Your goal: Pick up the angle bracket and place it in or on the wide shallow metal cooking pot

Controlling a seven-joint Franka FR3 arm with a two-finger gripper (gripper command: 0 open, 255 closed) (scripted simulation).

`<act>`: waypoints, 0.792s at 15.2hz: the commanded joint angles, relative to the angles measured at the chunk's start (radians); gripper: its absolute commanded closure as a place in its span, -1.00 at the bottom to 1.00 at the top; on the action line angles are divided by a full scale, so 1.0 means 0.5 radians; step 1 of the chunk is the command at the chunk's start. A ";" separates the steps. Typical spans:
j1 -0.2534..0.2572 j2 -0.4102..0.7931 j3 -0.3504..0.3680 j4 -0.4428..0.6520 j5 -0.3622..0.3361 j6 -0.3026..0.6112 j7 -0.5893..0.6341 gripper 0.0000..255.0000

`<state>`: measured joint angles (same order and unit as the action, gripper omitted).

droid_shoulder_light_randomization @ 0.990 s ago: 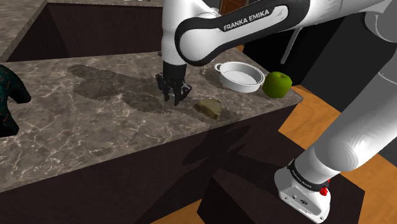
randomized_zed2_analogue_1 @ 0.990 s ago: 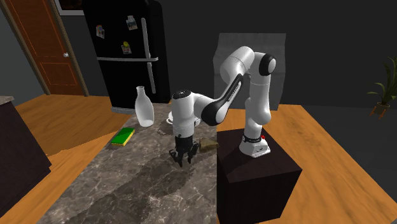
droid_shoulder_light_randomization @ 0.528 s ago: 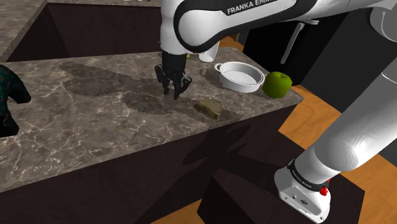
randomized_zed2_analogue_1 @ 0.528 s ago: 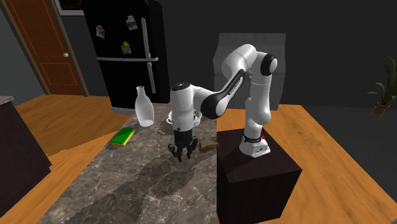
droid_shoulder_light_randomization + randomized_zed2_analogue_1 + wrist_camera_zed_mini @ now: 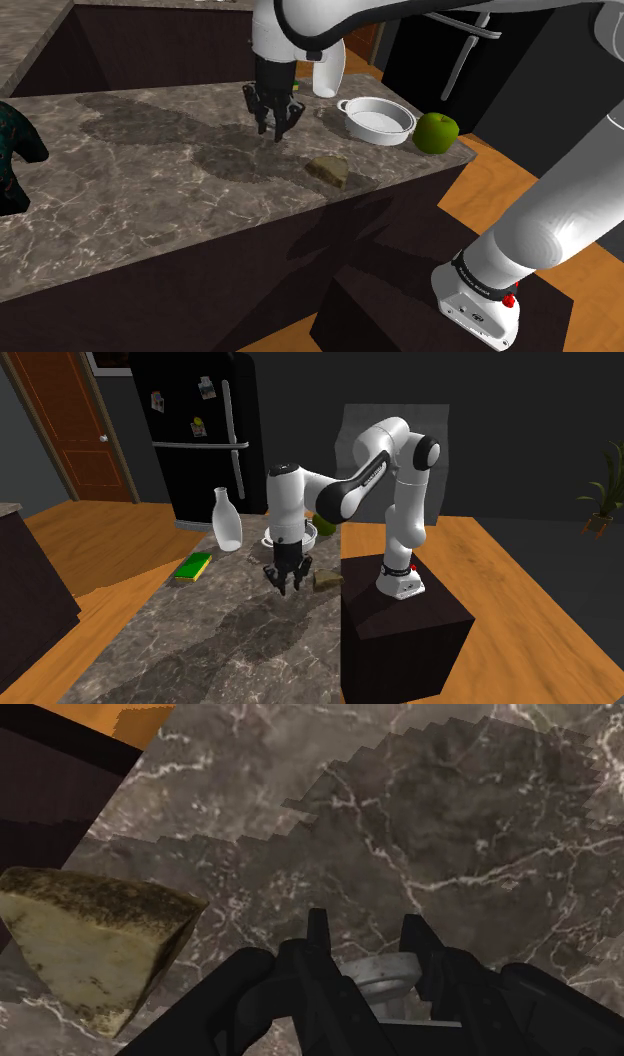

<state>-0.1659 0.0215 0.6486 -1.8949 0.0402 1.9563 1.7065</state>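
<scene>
My gripper [image 5: 272, 128] hangs above the marble counter [image 5: 150, 190], fingers clamped on the small grey angle bracket [image 5: 381, 975], which sits between them, clear of the surface. A mottled wedge [image 5: 92, 944] lies near me at the counter's edge. The shallow white pot [image 5: 378, 119] stands beyond it, beside a green apple [image 5: 437, 132]

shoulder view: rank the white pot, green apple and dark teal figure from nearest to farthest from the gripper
1. white pot, to the right of the gripper
2. green apple, just past the pot
3. dark teal figure, far off at the view's left edge
</scene>
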 commanded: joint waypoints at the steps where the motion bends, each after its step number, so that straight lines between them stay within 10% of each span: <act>1: -0.001 -0.005 -0.001 0.052 0.003 -0.057 0.000 1.00; 12: -0.102 -0.268 -0.122 -0.021 0.164 -0.217 -0.261 1.00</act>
<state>-0.2061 -0.0900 0.6023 -1.8859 0.1083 1.8497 1.6076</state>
